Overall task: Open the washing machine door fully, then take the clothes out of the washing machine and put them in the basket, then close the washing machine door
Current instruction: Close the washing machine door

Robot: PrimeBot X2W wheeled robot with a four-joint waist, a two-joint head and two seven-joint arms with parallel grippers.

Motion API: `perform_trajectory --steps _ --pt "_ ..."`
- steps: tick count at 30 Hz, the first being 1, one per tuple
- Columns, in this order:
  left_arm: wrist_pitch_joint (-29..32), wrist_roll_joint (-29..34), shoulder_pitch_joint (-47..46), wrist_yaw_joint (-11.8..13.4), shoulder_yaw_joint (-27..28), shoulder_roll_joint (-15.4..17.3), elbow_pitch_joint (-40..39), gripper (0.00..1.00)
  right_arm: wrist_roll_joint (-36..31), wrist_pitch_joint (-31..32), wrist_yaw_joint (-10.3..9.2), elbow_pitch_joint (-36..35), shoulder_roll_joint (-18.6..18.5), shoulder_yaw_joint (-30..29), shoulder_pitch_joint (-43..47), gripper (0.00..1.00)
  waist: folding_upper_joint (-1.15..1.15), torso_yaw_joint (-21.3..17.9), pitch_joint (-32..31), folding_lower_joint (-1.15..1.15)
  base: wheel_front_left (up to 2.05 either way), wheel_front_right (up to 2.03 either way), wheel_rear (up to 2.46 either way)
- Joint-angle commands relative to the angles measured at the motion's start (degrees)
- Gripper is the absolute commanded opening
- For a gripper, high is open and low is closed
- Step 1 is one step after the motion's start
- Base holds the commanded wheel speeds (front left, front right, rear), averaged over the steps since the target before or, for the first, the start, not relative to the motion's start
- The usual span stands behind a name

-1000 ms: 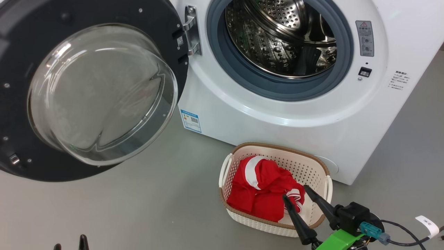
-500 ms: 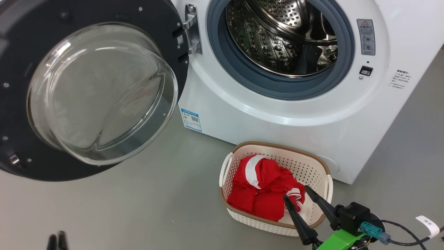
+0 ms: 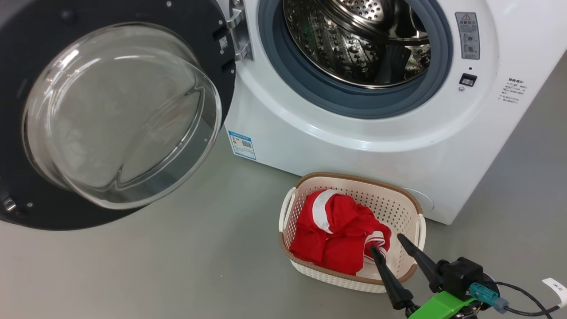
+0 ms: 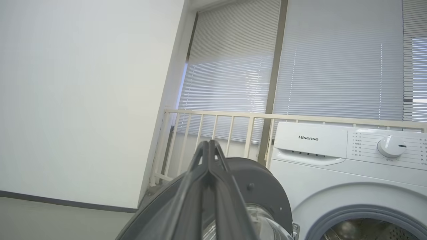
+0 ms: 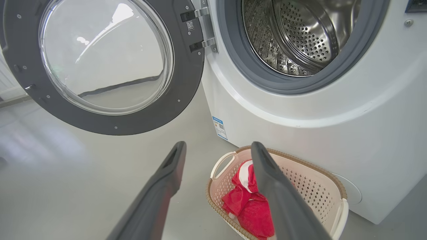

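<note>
The washing machine stands with its steel drum bare. Its door with the black rim and bulging glass hangs wide open at the left, also seen as door in the right wrist view. The red and white clothes lie in the cream basket on the floor in front of the machine. My right gripper is open above the basket's near right corner, holding nothing; right gripper. My left gripper is shut with nothing in it, pointing up toward the door's edge.
Grey floor spreads left of the basket under the open door. A cable with a white tag trails from my right wrist. Behind the machine are a cream railing, window blinds and a white wall.
The left gripper has closed and risen out of the head view. The head camera has shifted, so the whole scene sits slightly higher. The right gripper stays open over the basket.
</note>
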Motion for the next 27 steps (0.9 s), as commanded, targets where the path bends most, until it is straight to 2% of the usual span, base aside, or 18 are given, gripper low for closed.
perform_trajectory --steps 1,5,9,14,15,18,23,27 --pt "-0.3 -2.3 -5.4 -0.1 2.7 4.7 -0.4 0.00 -0.4 -0.3 0.09 -1.7 0.3 0.6 0.1 1.00 0.00 -0.2 0.5 0.00 0.00 0.00 0.00" --pt "-0.3 -5.8 -12.8 -0.2 3.7 12.0 4.0 0.00 -1.0 -0.3 0.09 -2.2 0.6 -0.2 0.7 1.00 0.00 -0.4 1.2 0.00 0.00 0.00 0.00" --pt "-0.3 -10.3 -19.6 -0.2 3.6 17.5 11.3 0.00 -1.6 -0.3 0.09 -2.6 0.8 -0.8 1.2 1.00 0.00 -0.5 1.8 0.00 0.00 0.00 0.00" --pt "-0.3 -16.6 -25.8 -0.2 0.7 24.4 24.2 0.00 -2.0 -0.3 0.09 -2.8 0.8 -0.8 1.2 1.00 0.00 -1.1 2.9 0.00 0.00 0.00 0.00" --pt "0.7 -20.7 -28.6 -0.2 -0.9 26.8 30.1 0.00 -2.2 -0.3 0.09 -2.8 0.8 -0.7 0.9 1.00 0.00 -1.4 3.4 0.00 0.00 0.00 0.00" --pt "5.4 -26.8 -32.6 -0.2 -3.4 29.9 38.6 0.00 -2.6 -0.3 0.09 -2.7 0.9 -0.3 0.5 1.00 0.00 -1.7 4.4 0.00 0.00 0.00 0.00" --pt "15.6 -37.0 -38.4 -0.2 -5.1 32.6 50.4 0.00 -2.7 -0.3 0.09 -2.3 1.0 0.6 -0.5 1.00 0.00 -2.3 6.1 0.00 0.00 0.00 0.00" --pt "24.7 -41.6 -40.7 -0.2 -6.4 34.7 57.2 0.00 -2.9 -0.3 0.09 -2.0 1.1 1.3 -1.4 1.00 0.00 -2.9 7.7 0.00 0.00 0.00 0.00"
